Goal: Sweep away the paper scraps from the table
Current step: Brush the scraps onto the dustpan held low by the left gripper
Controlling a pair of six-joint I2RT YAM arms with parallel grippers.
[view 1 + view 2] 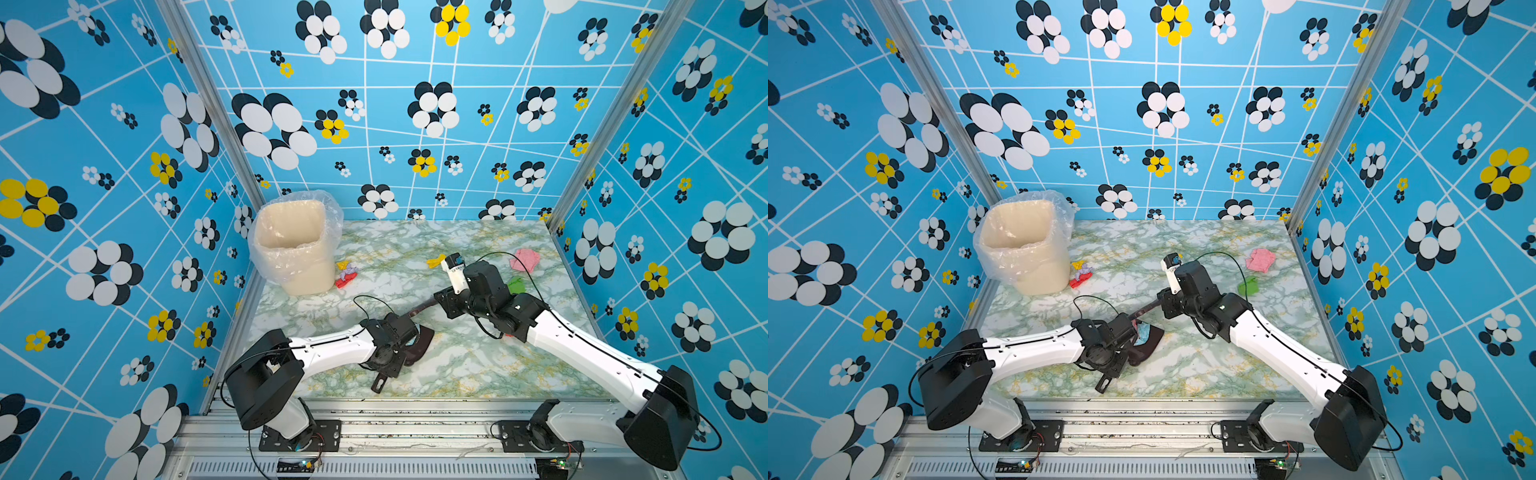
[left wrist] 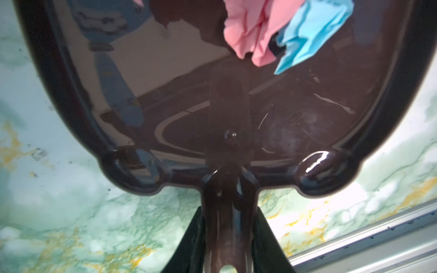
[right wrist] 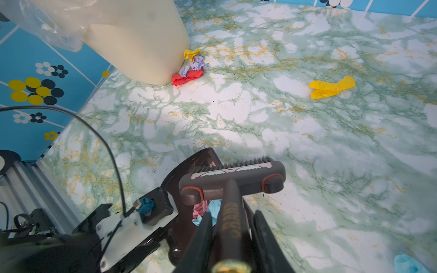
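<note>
Left tool (image 2: 228,212) grasps dark brown plastic dustpan (image 2: 165,106); right tool (image 3: 233,219) grasps grey bristled brush (image 3: 236,182); pink and blue paper scraps (image 2: 250,30) ahead of left tool

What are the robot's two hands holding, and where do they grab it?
The left gripper clamps the dustpan by its handle; the right gripper clamps the brush by its handle.

Bright, even light falls from above, and shadows on the table (image 1: 457,374) are soft. Wide-angle distortion bows the walls (image 1: 104,166) at the edges. White glare streaks the glossy dustpan (image 2: 319,163), where the close paper scraps (image 2: 250,30) look slightly soft.
</note>
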